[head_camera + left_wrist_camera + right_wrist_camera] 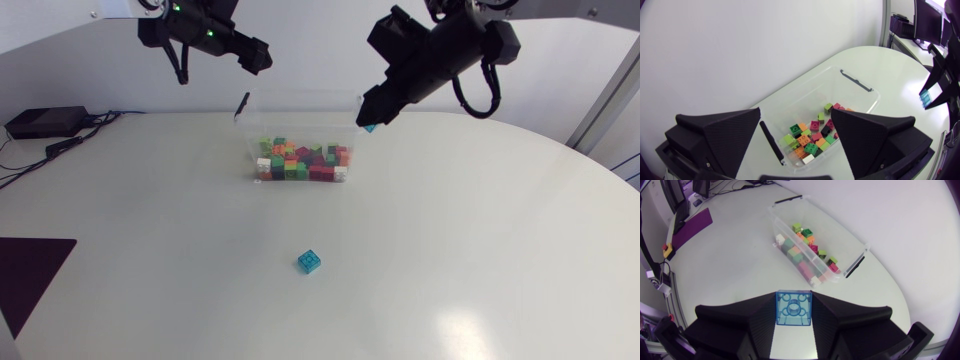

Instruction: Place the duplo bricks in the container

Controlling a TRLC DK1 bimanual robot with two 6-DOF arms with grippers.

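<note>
My right end effector (794, 301) is closed on a blue brick (794, 313). I'd centre it over the container (832, 227) ahead, lower inside, then open gently.

The white, rounded tabletop (480, 250) carries a dark purple mat (30, 268) at its near left edge. A black box (45, 121) sits farther back on that side.

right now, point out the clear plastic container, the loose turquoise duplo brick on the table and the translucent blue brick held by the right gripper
clear plastic container (300, 120), head view, bare upper wall
loose turquoise duplo brick (309, 261), head view, studded top
held translucent blue brick (794, 308), right wrist view, studded face
</note>
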